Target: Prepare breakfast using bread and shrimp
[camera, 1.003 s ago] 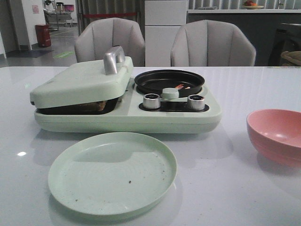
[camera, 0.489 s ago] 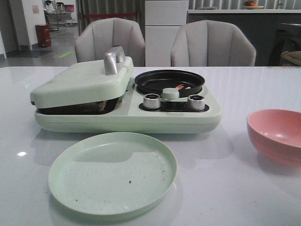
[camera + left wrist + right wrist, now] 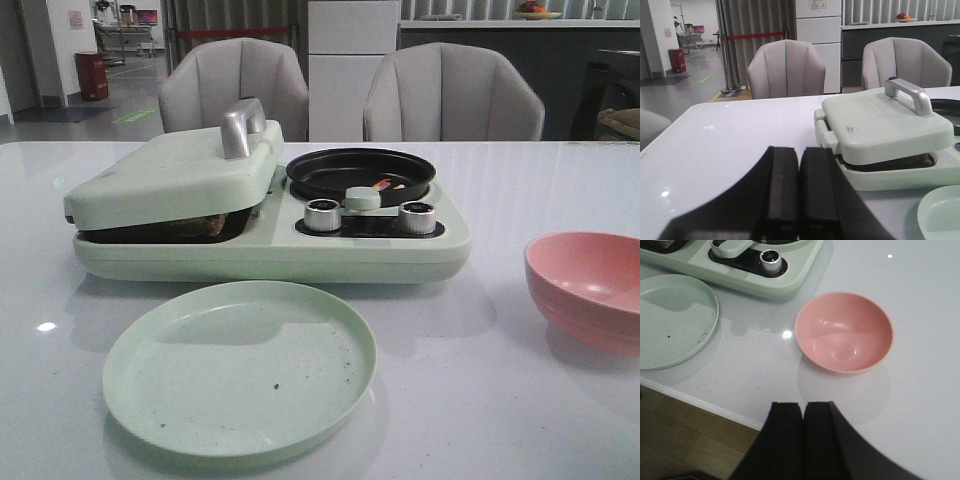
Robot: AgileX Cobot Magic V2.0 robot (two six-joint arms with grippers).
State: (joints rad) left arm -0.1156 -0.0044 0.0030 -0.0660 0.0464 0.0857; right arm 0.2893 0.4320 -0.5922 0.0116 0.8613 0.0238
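**Bread's in the press, shrimp's in the pan, both arms parked**

Nothing has moved since a second ago as far as I can tell: plate, bowl and cooker all sit exactly where they were.

So, the bread (image 3: 205, 224): only a thin brown edge peeks out from under the lowered lid (image 3: 175, 170) of the breakfast maker (image 3: 270, 255), at about 10 o'clock in the front view. I'd guess it's light, soft and easy to squash or tear, so once the lid is up I'd pinch it gently at the crust edge, not the middle. To get there, the silver handle (image 3: 242, 126) on top looks like the obvious thing to grab; it's stiff metal, maybe a bit slippery.

The shrimp (image 3: 384, 184) are tiny pink-orange bits lying in the black pan (image 3: 360, 170) at about 12 o'clock, just behind the knobs (image 3: 322, 215). Small, probably slick and fiddly, easier to tip out than to pick one by one.

Working outward: the pale green plate (image 3: 240, 365) lies at 6 o'clock in front of the cooker with a few dark crumbs, and the pink bowl (image 3: 844, 332) sits at 3 o'clock with nothing in it.

Left gripper (image 3: 799, 195) has its jaws pressed together holding nothing, off to the cooker's left. Right gripper (image 3: 802, 440) is likewise closed and empty, hovering near the table edge by the bowl.
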